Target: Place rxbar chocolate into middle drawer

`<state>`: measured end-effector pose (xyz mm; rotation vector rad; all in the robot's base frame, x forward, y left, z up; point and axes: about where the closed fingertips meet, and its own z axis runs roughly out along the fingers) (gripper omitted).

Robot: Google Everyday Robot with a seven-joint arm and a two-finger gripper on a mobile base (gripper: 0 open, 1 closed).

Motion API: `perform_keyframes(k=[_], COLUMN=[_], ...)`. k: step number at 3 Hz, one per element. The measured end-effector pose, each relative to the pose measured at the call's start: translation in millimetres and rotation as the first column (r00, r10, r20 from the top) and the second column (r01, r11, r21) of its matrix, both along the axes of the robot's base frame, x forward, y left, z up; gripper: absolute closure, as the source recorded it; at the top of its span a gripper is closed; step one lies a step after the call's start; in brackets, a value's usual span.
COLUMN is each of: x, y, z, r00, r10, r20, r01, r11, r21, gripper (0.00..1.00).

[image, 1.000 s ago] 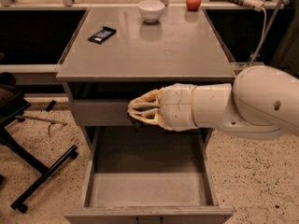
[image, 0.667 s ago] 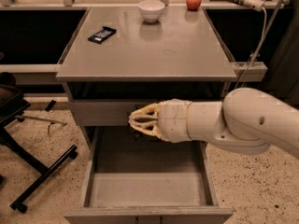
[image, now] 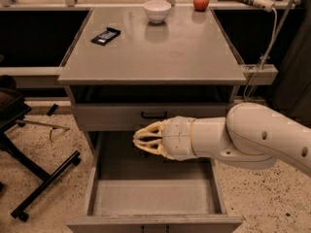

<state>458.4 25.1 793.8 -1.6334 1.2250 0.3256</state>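
The rxbar lies flat on the counter, near its far left corner as seen in the view, black wrapper up and turned at a slant to the counter's edges. It is well apart from the gripper and nothing touches it. Farther back on the counter stands a white bowl, and beside that, toward the right rear corner, a red apple. Under the counter top is a shut front with a black handle. Below it the open drawer is pulled out toward the camera, its grey floor bare and its low side walls showing on both sides. The cream arm reaches in from the right edge of the view and lies level across the drawer. The gripper hangs above the rear part of the drawer, just below the shut front and a little left of the handle, pointing toward the left of the view. Its fingers are pressed together at the tips, with nothing seen between them. A dark chair base stands on the speckled floor at the left.
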Motion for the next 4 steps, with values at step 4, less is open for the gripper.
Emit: perform_keyframes(k=[4], x=[60.7], y=[-70.5], z=[-171.5], r00=[0.9499], r10=[-0.311], r20=[-0.036], r01=[0.308], r11=[0.950], r21=[-0.055], gripper=[1.00])
